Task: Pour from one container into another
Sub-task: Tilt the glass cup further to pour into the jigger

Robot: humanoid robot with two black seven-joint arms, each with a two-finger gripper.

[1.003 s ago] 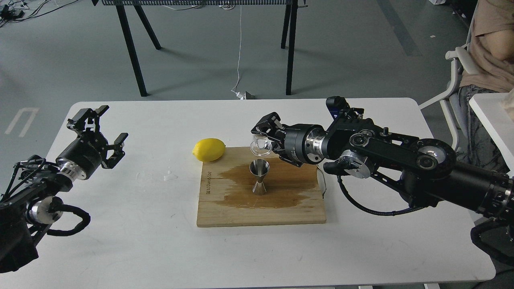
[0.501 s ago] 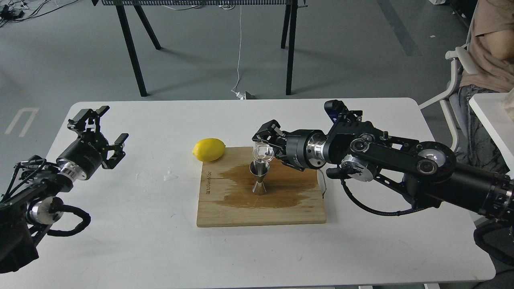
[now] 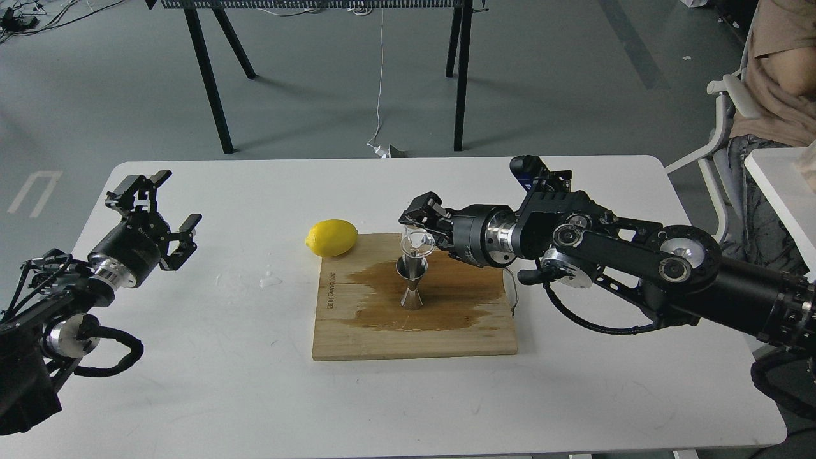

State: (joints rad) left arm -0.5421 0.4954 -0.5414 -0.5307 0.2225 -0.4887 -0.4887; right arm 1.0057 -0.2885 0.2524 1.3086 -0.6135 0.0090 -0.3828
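Observation:
The steel hourglass jigger (image 3: 411, 282) stands upright on the wooden board (image 3: 414, 331), in the middle of a dark wet patch. Directly above its mouth hangs the small clear cup (image 3: 417, 243), tilted and close over the rim. My right gripper (image 3: 422, 231) is shut on the cup, reaching in from the right. Far off at the table's left edge, my left gripper (image 3: 156, 207) is open and holds nothing.
A yellow lemon (image 3: 331, 237) lies at the board's far left corner. A few water drops (image 3: 270, 278) sit on the white table (image 3: 191, 382) left of the board. Black table legs stand behind, and a person sits at the far right.
My right gripper turned the cup from lying sideways above the jigger to a steeper tilt and lowered it close over the jigger's mouth. The left arm barely moved.

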